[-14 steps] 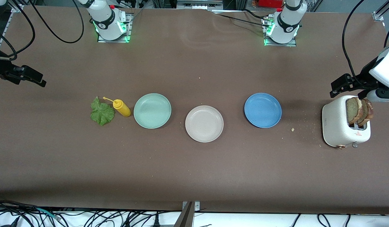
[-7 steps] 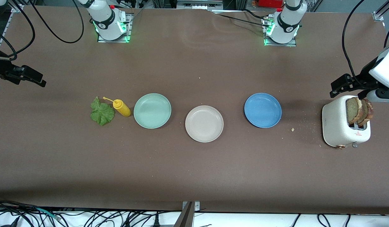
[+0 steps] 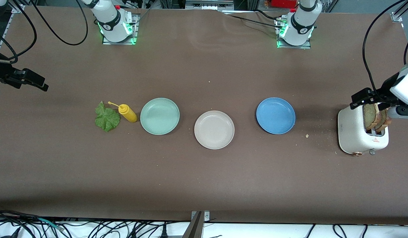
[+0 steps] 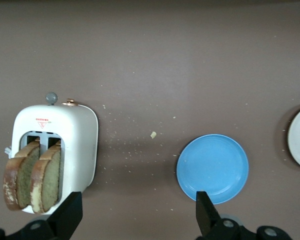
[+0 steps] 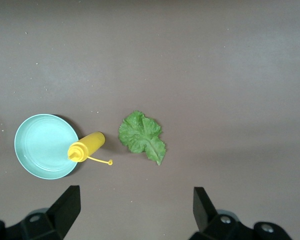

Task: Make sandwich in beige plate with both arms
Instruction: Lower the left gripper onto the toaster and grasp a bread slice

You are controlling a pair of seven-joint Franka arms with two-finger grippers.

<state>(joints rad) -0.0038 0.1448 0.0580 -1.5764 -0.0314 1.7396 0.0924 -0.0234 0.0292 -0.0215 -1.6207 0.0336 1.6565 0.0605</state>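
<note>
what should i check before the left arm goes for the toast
1. Two bread slices stand up out of the toaster: ok.
2. Left gripper over the toaster, jaws open: ok.
3. Jaws lined up on one slice: cannot tell.
4. Beige plate bare, ready for bread: ok.
5. Lettuce leaf lies free on the table beside the yellow bottle: ok.
6. Right gripper waits above them, open: ok.

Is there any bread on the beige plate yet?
No, the beige plate is bare; both bread slices stand in the toaster.
</note>
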